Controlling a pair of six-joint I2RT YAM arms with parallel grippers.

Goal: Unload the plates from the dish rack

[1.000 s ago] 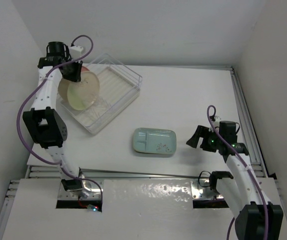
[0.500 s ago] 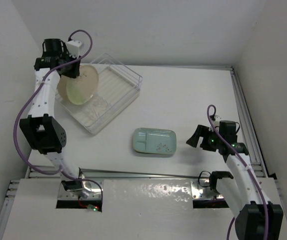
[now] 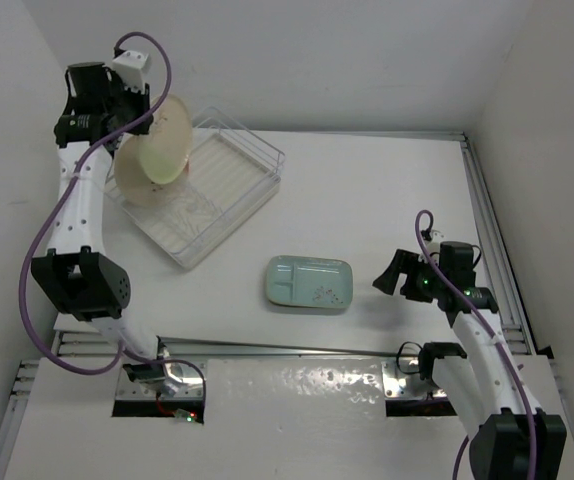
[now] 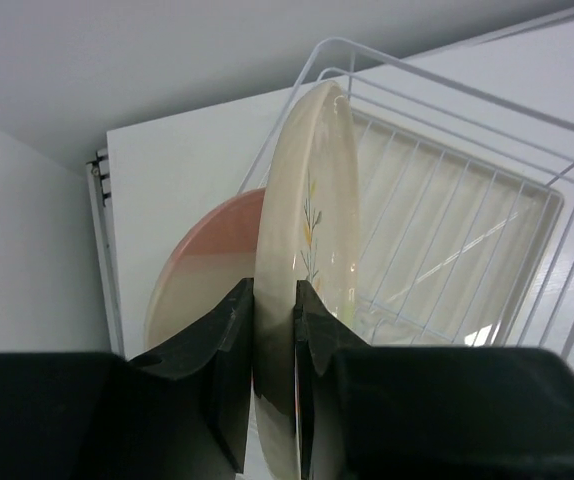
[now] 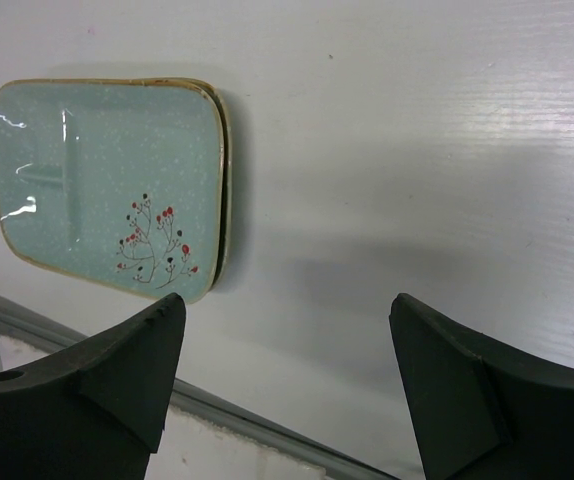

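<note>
One round cream plate [image 3: 159,150] is pinched on edge by the left gripper [image 4: 275,340]. Its two dark fingers [image 4: 229,350] are closed tight against the plate's two faces near the rim. The plate hangs tilted over the far-left corner of the dish rack [image 3: 267,155], and it looks to be raised out of the slots rather than seated, though its lower rim is hidden behind the fingers. A pale teal divided plate [image 3: 310,283] lies flat on the table [image 3: 387,190], near and to the right of the rack and well apart from it. The right wrist view shows a doubled rim along its right edge, so there are probably two teal plates stacked there. The right gripper [image 5: 285,305] hovers just to the right of that stack with its fingers spread wide and nothing between them. In the left wrist view a salmon-and-cream round plate [image 4: 202,270] shows just beside the held one, and what it rests on is out of sight. By my reading the teal plates are done, the held cream plate is in mid-transfer and not yet set down, and at least that salmon plate is left to fetch. The rest of the rack's ribbed base looks bare.
</note>
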